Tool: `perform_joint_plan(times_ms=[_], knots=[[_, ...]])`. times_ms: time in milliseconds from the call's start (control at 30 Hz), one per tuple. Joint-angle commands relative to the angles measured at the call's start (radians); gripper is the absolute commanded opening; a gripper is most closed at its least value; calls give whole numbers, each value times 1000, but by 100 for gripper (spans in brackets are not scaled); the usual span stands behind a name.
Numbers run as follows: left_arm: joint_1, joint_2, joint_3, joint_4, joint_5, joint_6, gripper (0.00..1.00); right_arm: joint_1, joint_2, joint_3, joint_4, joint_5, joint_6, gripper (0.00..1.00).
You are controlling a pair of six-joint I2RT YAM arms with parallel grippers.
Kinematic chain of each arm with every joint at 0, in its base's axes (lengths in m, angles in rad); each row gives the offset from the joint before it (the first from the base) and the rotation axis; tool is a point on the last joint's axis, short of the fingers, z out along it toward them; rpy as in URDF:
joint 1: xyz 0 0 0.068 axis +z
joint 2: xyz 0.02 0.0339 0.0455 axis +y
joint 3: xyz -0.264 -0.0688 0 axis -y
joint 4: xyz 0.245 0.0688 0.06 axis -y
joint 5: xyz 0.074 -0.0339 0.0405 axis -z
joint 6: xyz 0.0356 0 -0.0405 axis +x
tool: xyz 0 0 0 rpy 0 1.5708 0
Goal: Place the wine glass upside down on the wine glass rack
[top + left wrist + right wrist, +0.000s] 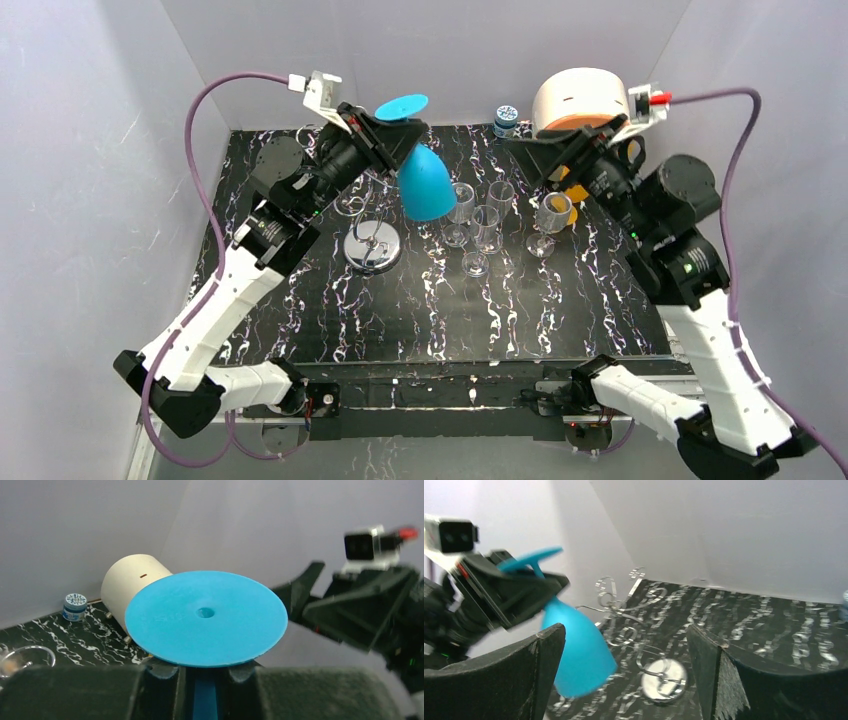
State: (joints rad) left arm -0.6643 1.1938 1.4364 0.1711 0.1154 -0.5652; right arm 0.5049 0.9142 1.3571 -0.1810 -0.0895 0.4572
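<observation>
Blue wine glass (425, 185) inverted, stem clamped in left gripper (398, 135), beside wine glass rack (372, 245), midway across worktop (600, 310); right gripper (624, 632) jaws apart

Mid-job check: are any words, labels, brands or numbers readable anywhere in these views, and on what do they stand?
No text can be read in any view.
Lid of the small jar: a blue-and-white pattern, too small and blurred to tell whether it is lettering.
Side of the white cylinder: only a small slot-like mark, no writing.
The blue wine glass: plain, no label.
</observation>
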Motion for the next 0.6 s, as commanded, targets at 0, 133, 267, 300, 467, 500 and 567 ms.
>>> perform_joint_plan(times_ms=[0, 133, 267, 300, 467, 500, 567], knots=[[-3, -62, -56, 38, 227, 292, 0, -2, 115, 150, -45, -153, 246, 97], [-3, -55, -76, 27, 312, 405, 0, -2, 185, 207, -45, -222, 432, 93], [-2, -34, -87, 32, 381, 482, 0, -2, 233, 222, -13, -315, 581, 91], [-2, -31, -92, 42, 392, 493, 0, -2, 248, 228, -11, -346, 605, 90], [-2, -13, -100, 67, 426, 523, 0, -2, 271, 219, 56, -420, 687, 82], [-2, -7, -98, 69, 431, 522, 0, -2, 274, 218, 66, -431, 695, 80], [-2, 4, -96, 72, 440, 526, 0, -2, 285, 220, 68, -447, 709, 75]])
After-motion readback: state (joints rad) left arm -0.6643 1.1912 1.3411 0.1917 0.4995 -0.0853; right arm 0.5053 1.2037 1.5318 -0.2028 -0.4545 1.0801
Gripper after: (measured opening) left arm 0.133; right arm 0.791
